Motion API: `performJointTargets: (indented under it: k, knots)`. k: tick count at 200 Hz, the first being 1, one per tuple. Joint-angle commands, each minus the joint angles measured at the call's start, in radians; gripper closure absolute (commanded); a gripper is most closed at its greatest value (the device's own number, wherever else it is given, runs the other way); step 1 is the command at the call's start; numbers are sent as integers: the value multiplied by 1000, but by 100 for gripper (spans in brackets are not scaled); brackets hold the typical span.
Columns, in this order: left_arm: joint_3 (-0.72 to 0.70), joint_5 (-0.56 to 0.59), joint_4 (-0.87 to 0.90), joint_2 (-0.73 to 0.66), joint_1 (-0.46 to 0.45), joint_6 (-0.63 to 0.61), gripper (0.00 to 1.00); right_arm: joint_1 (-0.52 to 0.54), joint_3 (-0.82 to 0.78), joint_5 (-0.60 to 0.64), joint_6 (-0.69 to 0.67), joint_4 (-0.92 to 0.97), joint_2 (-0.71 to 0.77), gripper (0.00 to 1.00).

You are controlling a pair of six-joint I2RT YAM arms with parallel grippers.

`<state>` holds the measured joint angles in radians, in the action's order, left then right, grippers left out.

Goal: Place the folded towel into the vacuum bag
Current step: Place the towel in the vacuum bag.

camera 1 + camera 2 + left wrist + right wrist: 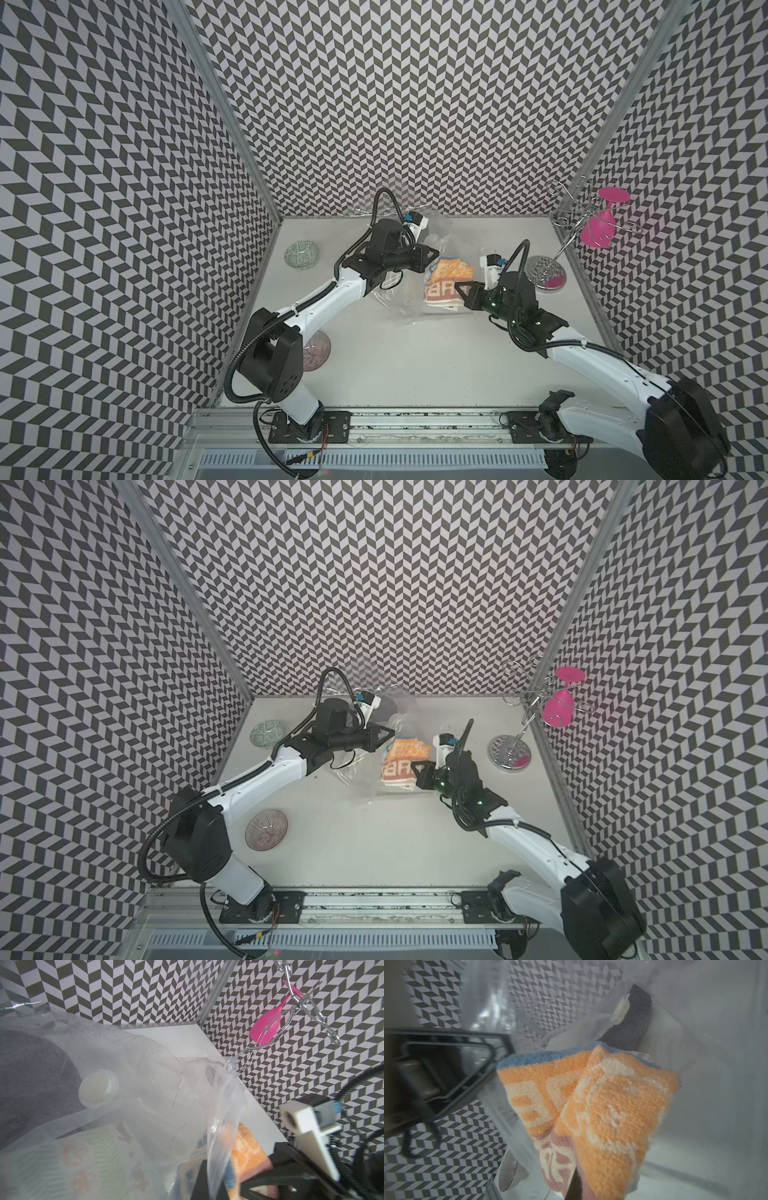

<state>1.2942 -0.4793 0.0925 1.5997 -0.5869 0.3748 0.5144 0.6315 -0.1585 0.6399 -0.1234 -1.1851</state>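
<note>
Currently left gripper [434,252] pinches vacuum bag [397,305] film; right gripper [458,287] clamps folded towel [449,275] at bag mouth. Green bowl [302,254], pink bowl [266,830] near bench [415,365] left edge. Towel lettering partly reads "AR".

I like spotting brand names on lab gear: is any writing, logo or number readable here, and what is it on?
"AR": big cream letters woven into the brown band of the folded towel; the letters beside them are hidden or creased.
Orange band of the same towel: cream shapes, not readable as words.
Small dark print on the white camera housing at the right arm's wrist: too small to read.
No other text is visible.
</note>
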Motion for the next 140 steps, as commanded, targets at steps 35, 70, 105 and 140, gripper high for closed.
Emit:
performJointTargets:
  k: [35,70,105,140]
  knots:
    - [-12,-84,-39,-70,-2,-2,100,4,97,193,73,-197,-200,100]
    - [-21,-96,-43,-53,-24,1,100,4,227,147,66,-263,-306,99]
    - [-36,-100,-46,-41,-36,-2,100,5,337,144,99,-354,-419,98]
    - [-33,-99,-43,-31,-36,-17,100,-4,455,219,134,-202,-554,24]
